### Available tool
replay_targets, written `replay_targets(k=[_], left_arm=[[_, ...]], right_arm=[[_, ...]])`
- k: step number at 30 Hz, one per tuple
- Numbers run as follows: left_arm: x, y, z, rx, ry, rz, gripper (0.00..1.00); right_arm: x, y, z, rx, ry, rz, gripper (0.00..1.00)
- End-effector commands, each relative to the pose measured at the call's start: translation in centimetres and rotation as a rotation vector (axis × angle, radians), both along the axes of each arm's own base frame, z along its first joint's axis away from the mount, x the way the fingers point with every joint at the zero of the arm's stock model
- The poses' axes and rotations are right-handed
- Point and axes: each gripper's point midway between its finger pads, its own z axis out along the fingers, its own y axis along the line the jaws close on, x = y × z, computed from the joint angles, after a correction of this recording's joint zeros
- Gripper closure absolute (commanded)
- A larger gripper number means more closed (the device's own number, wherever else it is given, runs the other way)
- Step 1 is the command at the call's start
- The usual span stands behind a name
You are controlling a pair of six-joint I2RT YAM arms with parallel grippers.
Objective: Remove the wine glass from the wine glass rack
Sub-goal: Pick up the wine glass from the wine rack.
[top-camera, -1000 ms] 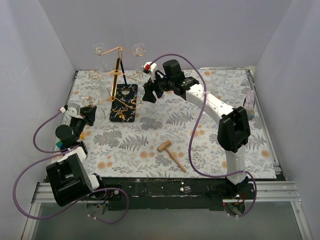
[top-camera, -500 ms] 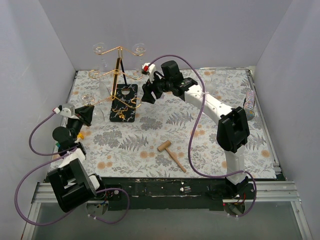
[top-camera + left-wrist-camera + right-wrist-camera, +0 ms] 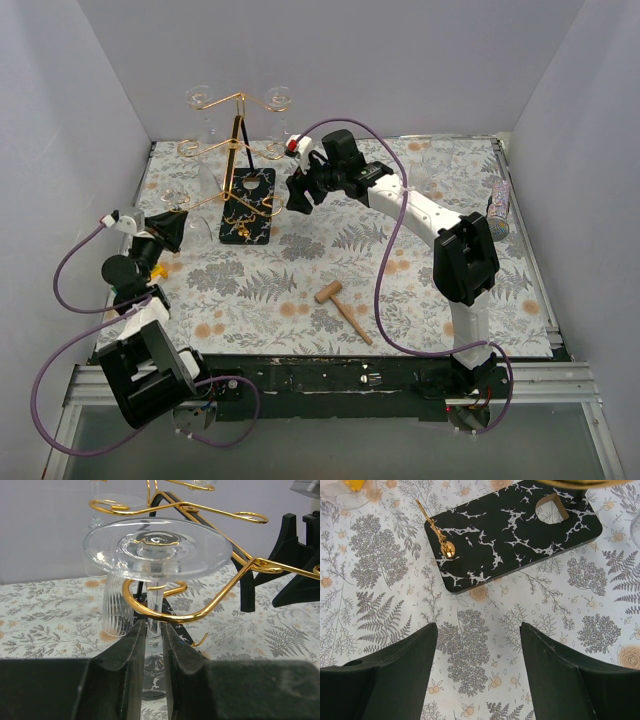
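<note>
- My left gripper (image 3: 154,630) is clamped on the stem of the wine glass (image 3: 157,547), which hangs in the rack (image 3: 172,620).
- My right gripper (image 3: 479,650) is spread wide, holding nothing.
- Sliding it free remains.

A wooden mallet (image 3: 348,315) lies on the fern-printed tablecloth (image 3: 300,262), well apart from a glittery cylinder (image 3: 498,206) at its right edge.

Gold wire wine glass rack (image 3: 240,140), black white-veined base (image 3: 515,527); clear wine glass (image 3: 156,547); grey-fern, orange-flower tablecloth (image 3: 300,270).
</note>
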Motion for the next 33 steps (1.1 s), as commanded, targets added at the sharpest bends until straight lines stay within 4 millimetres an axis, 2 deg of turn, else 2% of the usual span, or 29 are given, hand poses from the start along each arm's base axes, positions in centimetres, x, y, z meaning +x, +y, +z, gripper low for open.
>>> replay_targets(k=[1,7,13,25,33], left_arm=[[-1.2,-1.1,2.4,0.073,-0.095,-0.037,1.00],[-1.1,-1.6,1.7,0.106,-0.075,-0.074,1.00],[-0.3,-1.1,0.2,0.114,-0.031,-0.051,1.00],[1.8,-1.8,0.5,0.117,-0.038,-0.079,1.00],[2.1,-1.5,1.9,0.084,-0.065,-0.058,1.00]], right_arm=[[0.0,0.6,3.4,0.059,-0.065,0.013,0.24],[0.0,0.8,3.7,0.058,-0.069,0.019,0.24],[-0.1,0.7,3.7,0.053,-0.073,0.015,0.24],[0.2,1.1,3.4,0.048,-0.077,0.006,0.24],[0.3,1.6,3.4,0.039,-0.089,0.000,0.24]])
